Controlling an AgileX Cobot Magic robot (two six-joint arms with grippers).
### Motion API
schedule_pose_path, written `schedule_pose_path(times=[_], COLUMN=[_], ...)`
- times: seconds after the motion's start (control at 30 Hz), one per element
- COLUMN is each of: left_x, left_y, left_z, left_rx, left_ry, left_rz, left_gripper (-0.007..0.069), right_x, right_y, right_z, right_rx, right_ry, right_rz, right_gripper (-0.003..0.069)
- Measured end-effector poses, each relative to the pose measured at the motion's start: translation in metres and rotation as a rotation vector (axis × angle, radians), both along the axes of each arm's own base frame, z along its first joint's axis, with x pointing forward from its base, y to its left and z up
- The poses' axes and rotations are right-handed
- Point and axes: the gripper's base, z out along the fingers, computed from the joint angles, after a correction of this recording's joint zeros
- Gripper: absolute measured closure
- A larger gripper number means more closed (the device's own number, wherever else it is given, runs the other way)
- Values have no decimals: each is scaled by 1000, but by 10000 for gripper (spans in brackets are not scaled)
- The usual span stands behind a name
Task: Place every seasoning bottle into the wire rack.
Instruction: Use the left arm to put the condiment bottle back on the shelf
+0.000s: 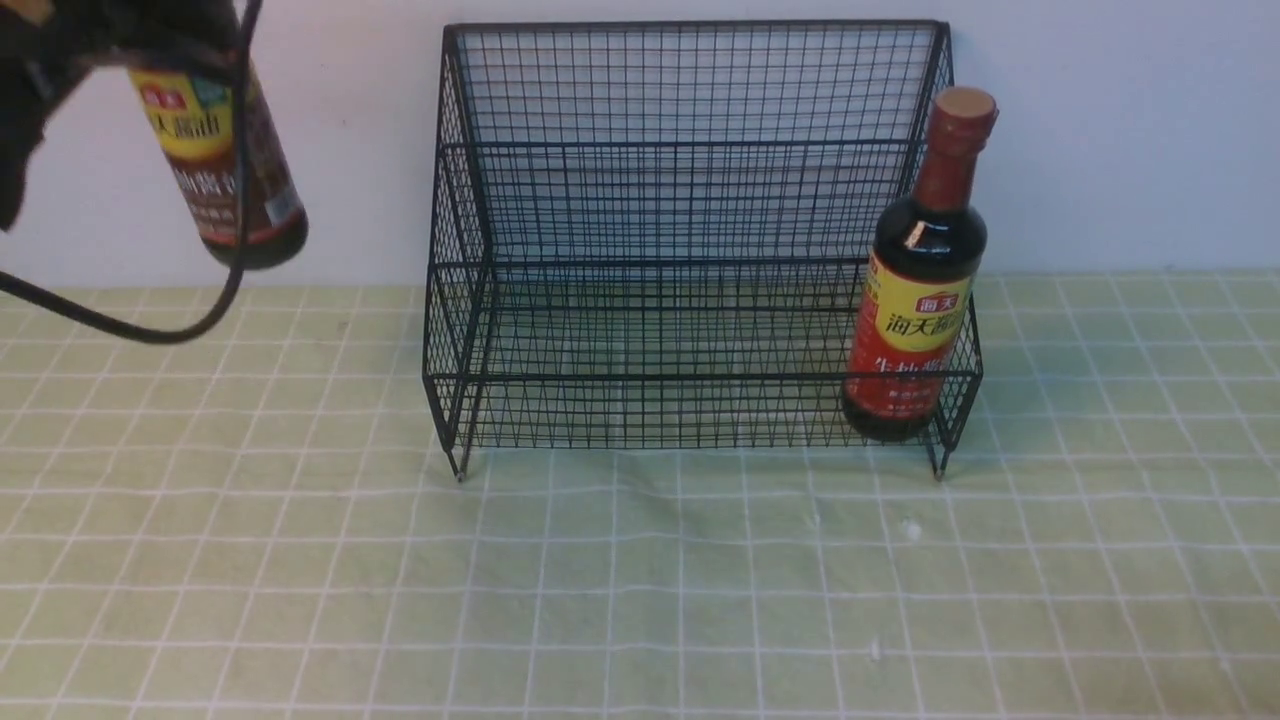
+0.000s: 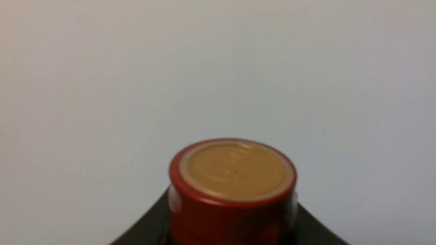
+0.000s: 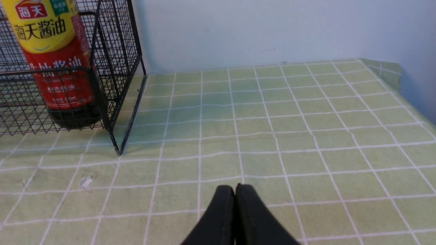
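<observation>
The black wire rack stands at the back middle of the table. The red-label soy-sauce bottle stands upright in the right end of its lower tier; it also shows in the right wrist view. My left gripper is at the top left, shut on the neck of the brown-label bottle, which hangs tilted in the air, well left of the rack. Its red cap fills the left wrist view between the jaws. My right gripper is shut and empty, low over the cloth to the right of the rack.
A green checked cloth covers the table. A white wall runs close behind the rack. A black cable loops down from the left arm. The cloth's right edge shows in the right wrist view.
</observation>
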Motion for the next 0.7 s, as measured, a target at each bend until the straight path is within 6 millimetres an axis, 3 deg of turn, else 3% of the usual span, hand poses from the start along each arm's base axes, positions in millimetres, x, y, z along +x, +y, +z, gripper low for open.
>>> schedule_pose_path(times=[0.13, 0.37, 0.53, 0.7], left_x=[-6, 3, 24, 52], left_y=[-23, -68, -89, -100], left_z=[33, 48, 31, -9], left_rx=[-5, -22, -16, -13], left_ry=[-66, -89, -46, 52], left_rz=[-69, -195, -232, -240], left_gripper=[369, 369, 369, 369], right_x=[0, 0, 0, 0], right_y=[0, 0, 0, 0], right_z=[0, 0, 0, 0], right_rx=[0, -1, -1, -1], right_ry=[0, 0, 0, 0], right_rz=[0, 0, 0, 0], right_gripper=[673, 673, 673, 673])
